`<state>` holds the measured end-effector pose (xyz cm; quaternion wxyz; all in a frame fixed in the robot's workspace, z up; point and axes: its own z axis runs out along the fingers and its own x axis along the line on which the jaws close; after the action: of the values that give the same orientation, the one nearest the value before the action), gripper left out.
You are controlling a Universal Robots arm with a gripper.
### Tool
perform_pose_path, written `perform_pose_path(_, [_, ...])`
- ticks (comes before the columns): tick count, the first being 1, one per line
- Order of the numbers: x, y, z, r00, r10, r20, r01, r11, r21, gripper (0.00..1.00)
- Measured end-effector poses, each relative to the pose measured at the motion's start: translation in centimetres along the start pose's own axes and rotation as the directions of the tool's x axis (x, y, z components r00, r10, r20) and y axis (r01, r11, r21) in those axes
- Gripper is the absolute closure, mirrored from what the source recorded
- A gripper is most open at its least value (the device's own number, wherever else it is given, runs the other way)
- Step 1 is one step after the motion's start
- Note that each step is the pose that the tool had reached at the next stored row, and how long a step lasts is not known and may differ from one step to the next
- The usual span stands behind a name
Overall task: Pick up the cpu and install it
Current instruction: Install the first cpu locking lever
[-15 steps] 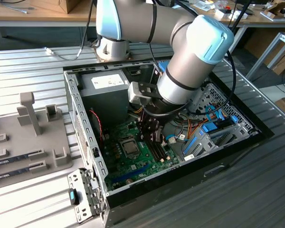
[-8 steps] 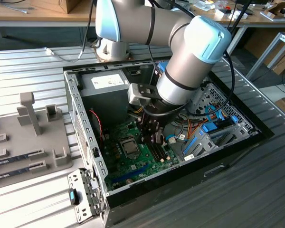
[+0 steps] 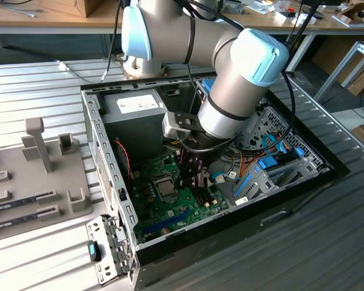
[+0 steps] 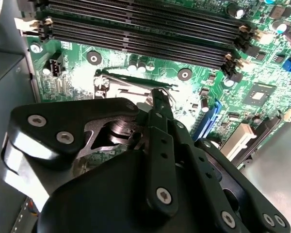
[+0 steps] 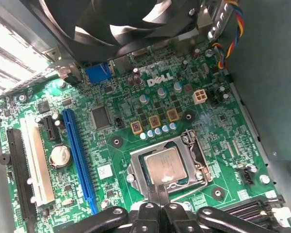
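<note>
My pincer (image 5: 157,190) hangs just above the socket (image 5: 167,167), its two black fingertips (image 5: 153,194) pressed together with nothing between them; the second wrist view shows the same closed tips (image 4: 157,97) over the socket frame. The cpu (image 5: 166,166) lies flat inside the socket, silvery top up, with a thin green rim visible round it. I cannot tell whether my tips touch its near edge or only hover over it. In the exterior view the cpu (image 3: 165,186) sits in its dark frame near the middle of the board, just to the exterior view's left of my pincer (image 3: 194,176).

The socket is mounted on the green board (image 5: 111,160), beside a long blue slot (image 5: 80,160) and a coin cell (image 5: 59,156). In the second wrist view four long dark memory slots (image 4: 140,29) run across the board beyond the socket.

The board lies in the bottom of an open case (image 3: 100,157), which also holds a grey power supply (image 3: 133,109) at one end, a fan (image 5: 121,24) over the board's edge, and blue-tabbed drive bays with orange and blue cables (image 3: 273,163) on the exterior view's right.

The case rests on a ribbed metal counter (image 3: 42,91). Farther to the exterior view's left, a grey fixture tray (image 3: 36,176) carries upright posts and two memory sticks (image 3: 21,203) lying in holders.
</note>
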<state>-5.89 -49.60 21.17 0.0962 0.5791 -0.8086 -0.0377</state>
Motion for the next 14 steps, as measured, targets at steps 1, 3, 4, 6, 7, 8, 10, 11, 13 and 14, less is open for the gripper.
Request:
perform_pose_path(1, [-0.02,-0.03,0.16,1.0000,0.000,-0.0015,0.000,1.0000,0.0005,0.89])
perform_pose_path(3, [-0.16,-0.40,0.53,1.0000,0.001,-0.0036,-0.001,1.0000,0.0012,0.89])
perform_pose_path(4, [-0.20,-0.50,0.64,1.0000,0.001,-0.0036,-0.001,1.0000,0.0011,0.89])
perform_pose_path(6, [-0.29,-0.70,0.84,1.0000,0.001,-0.0035,-0.001,1.0000,0.0011,0.89])
perform_pose_path(7, [-0.33,-0.81,0.94,1.0000,0.001,-0.0035,-0.001,1.0000,0.0011,0.89])
perform_pose_path(8, [-0.37,-0.91,1.05,1.0000,0.001,-0.0035,-0.001,1.0000,0.0012,0.89])
perform_pose_path(10, [-0.39,-0.94,1.21,1.0000,0.001,-0.0038,-0.001,1.0000,0.0011,0.89])
perform_pose_path(11, [-0.40,-0.96,1.29,1.0000,0.001,-0.0036,-0.001,1.0000,0.0010,0.89])
perform_pose_path(13, [-0.42,-1.03,1.65,1.0000,0.000,-0.0017,0.000,1.0000,0.0003,0.89])
perform_pose_path(14, [-0.43,-1.00,1.69,1.0000,0.000,-0.0008,0.000,1.0000,0.0010,0.89])
